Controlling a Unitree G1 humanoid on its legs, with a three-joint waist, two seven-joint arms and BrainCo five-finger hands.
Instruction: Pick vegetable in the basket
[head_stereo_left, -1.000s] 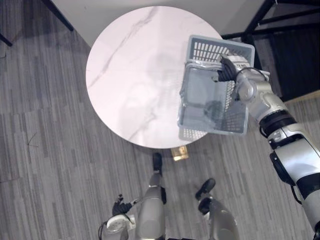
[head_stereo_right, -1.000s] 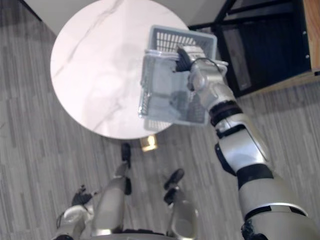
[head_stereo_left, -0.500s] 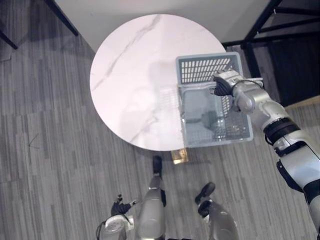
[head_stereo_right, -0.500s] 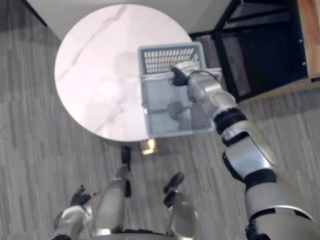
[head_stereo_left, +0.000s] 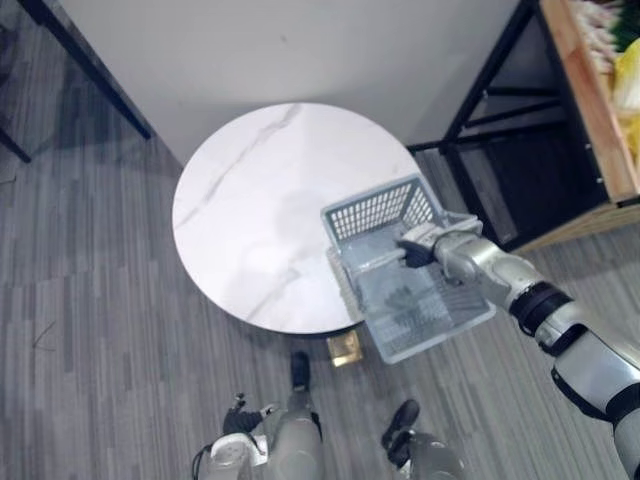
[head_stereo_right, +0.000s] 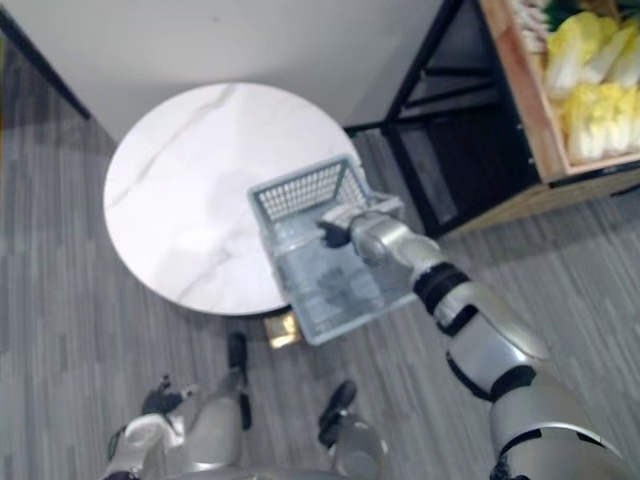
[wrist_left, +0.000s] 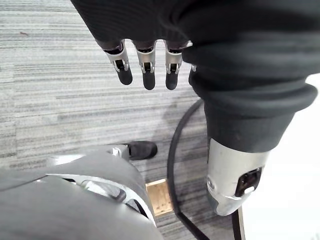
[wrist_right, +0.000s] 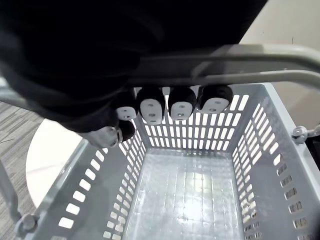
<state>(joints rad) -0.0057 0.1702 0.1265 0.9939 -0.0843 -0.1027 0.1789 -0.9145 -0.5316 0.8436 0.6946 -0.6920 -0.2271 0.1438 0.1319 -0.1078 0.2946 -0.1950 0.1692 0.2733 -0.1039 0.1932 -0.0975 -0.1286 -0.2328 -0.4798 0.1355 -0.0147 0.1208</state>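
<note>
Hanging low over the grey wood-plank floor (head_stereo_left: 100, 350), the left hand (wrist_left: 145, 62) has its fingers straight and loose, holding nothing. A small tan wooden block (head_stereo_left: 345, 347) lies on the floor just beside the near edge of the round white marble-patterned table (head_stereo_left: 250, 200).

Further out, the right hand (head_stereo_left: 418, 250) reaches in from the right, and its fingers (wrist_right: 155, 107) are curled tightly round the thin grey metal handle (wrist_right: 250, 75) of the grey slatted plastic basket (head_stereo_left: 375, 210). The basket sits at the table's near right edge, turned at an angle. Its far end is over the tabletop and its near end juts out past the rim above the floor. Whether its underside touches the table cannot be told. The right wrist view looks straight down into it, onto its bare gridded bottom.

Beyond the table, well apart from the basket at the far right, a black metal frame (head_stereo_left: 480, 90) carries a wooden shelf (head_stereo_right: 530, 110). The pale yellow-green leafy vegetables (head_stereo_right: 590, 60) lie there, side by side.
</note>
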